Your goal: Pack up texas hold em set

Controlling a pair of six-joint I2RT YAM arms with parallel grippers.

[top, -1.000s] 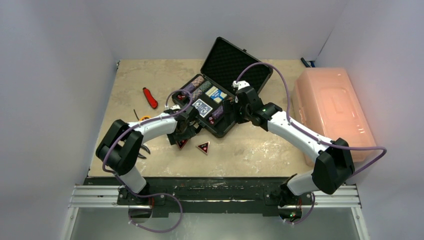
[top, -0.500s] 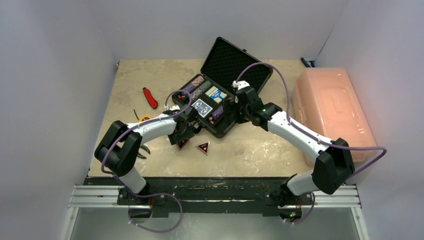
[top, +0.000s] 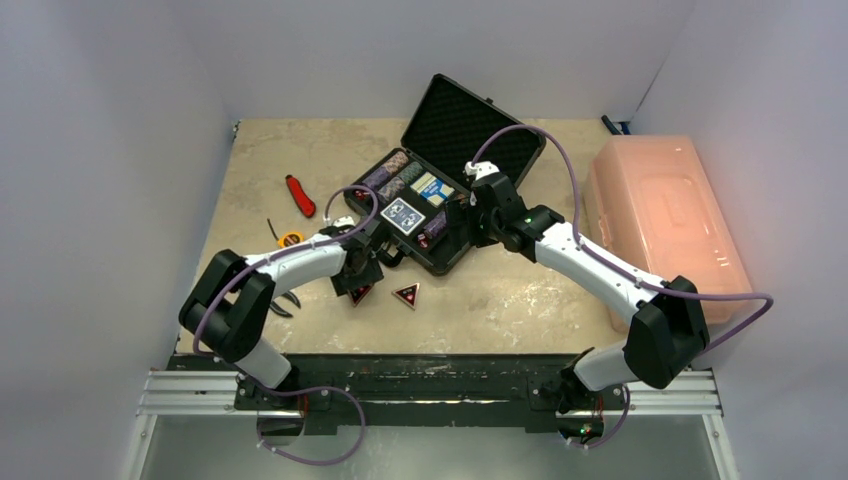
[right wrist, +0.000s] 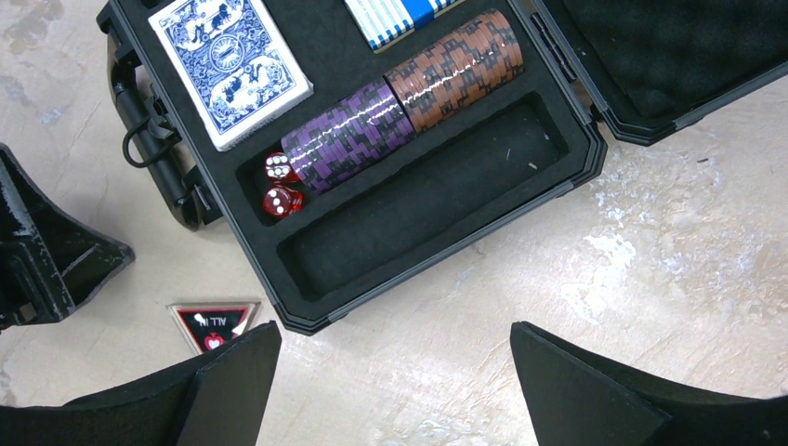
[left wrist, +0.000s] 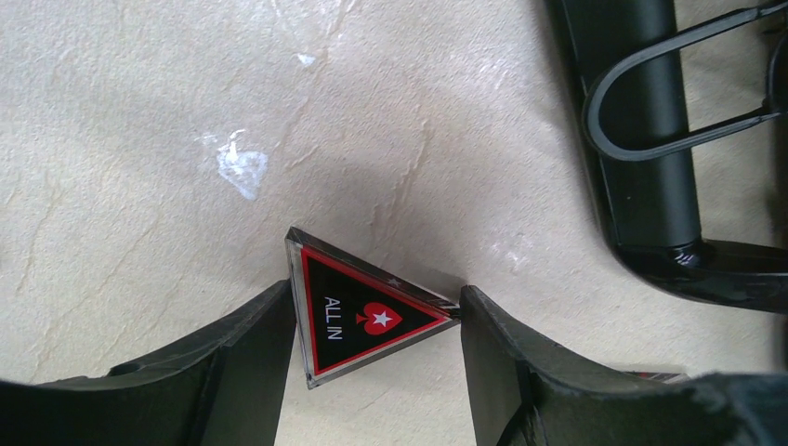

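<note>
Between the fingers (left wrist: 243, 372) of the left tool (left wrist: 376, 311), at 6 o'clock in its wrist view, a triangular button (left wrist: 358, 321) reading "ALL IN" is being grasped. The right tool (right wrist: 390, 339) is hanging released over the open briefcase (right wrist: 418, 209), which is holding a card deck (right wrist: 230, 65), purple chips (right wrist: 348, 135), brown chips (right wrist: 455, 70) and red dice (right wrist: 279, 186).

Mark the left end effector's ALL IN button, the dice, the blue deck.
ALL IN button (left wrist: 367, 316): left wrist view, face centre.
dice (right wrist: 277, 168): right wrist view, upper die.
blue deck (right wrist: 230, 65): right wrist view, back centre.
</note>
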